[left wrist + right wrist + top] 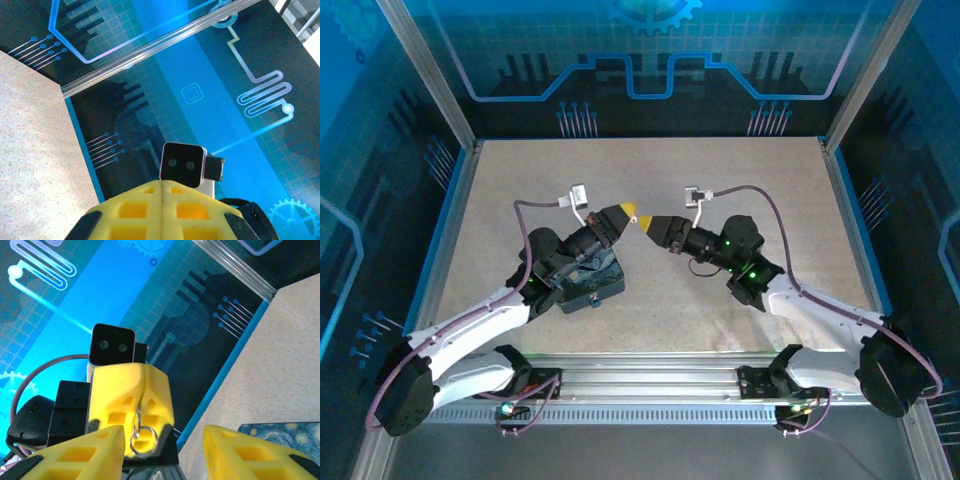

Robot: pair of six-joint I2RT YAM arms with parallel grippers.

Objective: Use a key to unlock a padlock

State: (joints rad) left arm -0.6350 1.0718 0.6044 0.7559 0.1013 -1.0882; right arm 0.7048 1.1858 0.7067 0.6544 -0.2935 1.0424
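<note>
While the right tool point(648, 224) stands spread, the left tool point(628, 212), tip to tip with it, is pressed together, pinching a small silvery ring point(144, 434) just in front of the right tool's gap.

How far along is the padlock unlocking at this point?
Done: the left gripper is shut on a silvery ring and raised tip to tip with the right gripper. In hand: the right gripper's jaws stand open just short of the left's fingertips, which looks like a handover or alignment. Left: I can't tell whether the ring belongs to the key or the lock, so the unlocking itself can't be counted as done.
</note>
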